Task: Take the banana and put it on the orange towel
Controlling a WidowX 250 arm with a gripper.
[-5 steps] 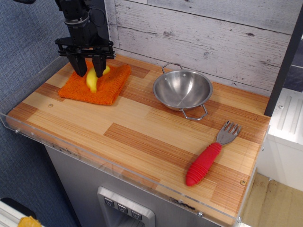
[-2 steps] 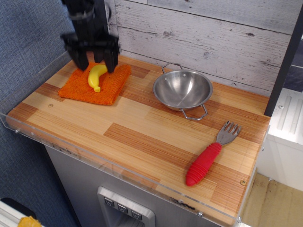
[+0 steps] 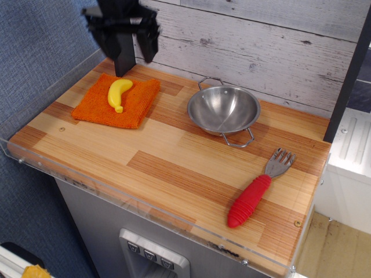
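I see the banana (image 3: 119, 93) lying on the orange towel (image 3: 117, 101) at the worktop's (image 3: 174, 156) back left corner. My gripper (image 3: 124, 43) hangs above it, jaws apart and holding nothing.

whitewashed plank wall (image 3: 261, 40), blue fabric panel (image 3: 35, 52)

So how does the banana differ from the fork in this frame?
The banana is plain yellow all over; the fork has a ribbed red handle and a grey head. The banana is short and curved, the fork longer and nearly straight. The banana lies on the orange towel at the back left, the fork on the bare wooden counter at the front right. Both lie flat, with nothing touching them.
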